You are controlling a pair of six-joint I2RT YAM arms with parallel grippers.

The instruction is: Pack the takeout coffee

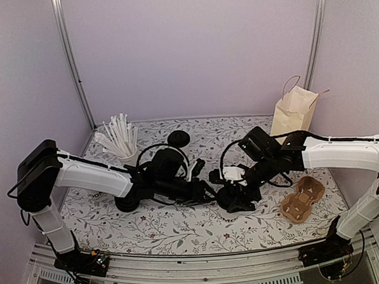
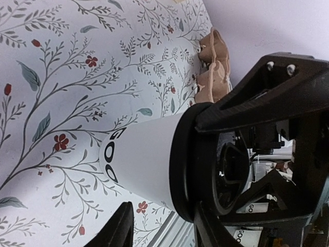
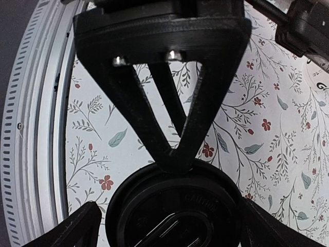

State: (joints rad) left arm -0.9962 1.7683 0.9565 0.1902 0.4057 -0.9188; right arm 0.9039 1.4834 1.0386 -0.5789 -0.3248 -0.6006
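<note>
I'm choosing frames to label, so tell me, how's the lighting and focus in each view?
Top external: soft, even light, no glare, but the takeout coffee is just a small white patch. Left wrist: its lettering is crisp; the near finger at the bottom edge is soft. Right wrist: tablecloth sharp, black lid dim, embossing barely readable.

Lilac booth — soft, even light
Pale walls stand at the back and both sides, with metal posts in the rear corners; a tablecloth of grey twigs and red flowers ends at a slotted rail in front.
</note>
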